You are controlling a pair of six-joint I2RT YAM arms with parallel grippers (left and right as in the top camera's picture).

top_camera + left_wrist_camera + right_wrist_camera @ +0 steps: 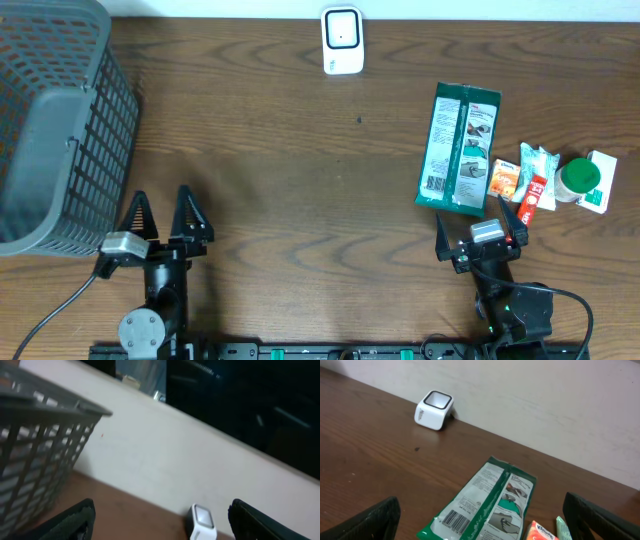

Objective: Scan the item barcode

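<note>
My right gripper (477, 228) is wide open and empty just in front of the green packet (458, 150), which lies flat on the table (300, 180) with its barcode (454, 519) up (left gripper (162, 205) is wide and empty too), so I reckon a clumsy pinch could skid it into the orange packet (505, 180) or cover that barcode.

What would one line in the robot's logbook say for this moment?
left gripper open, empty | right gripper open, empty | green packet lying flat, barcode up | scanner far side, untouched
</note>
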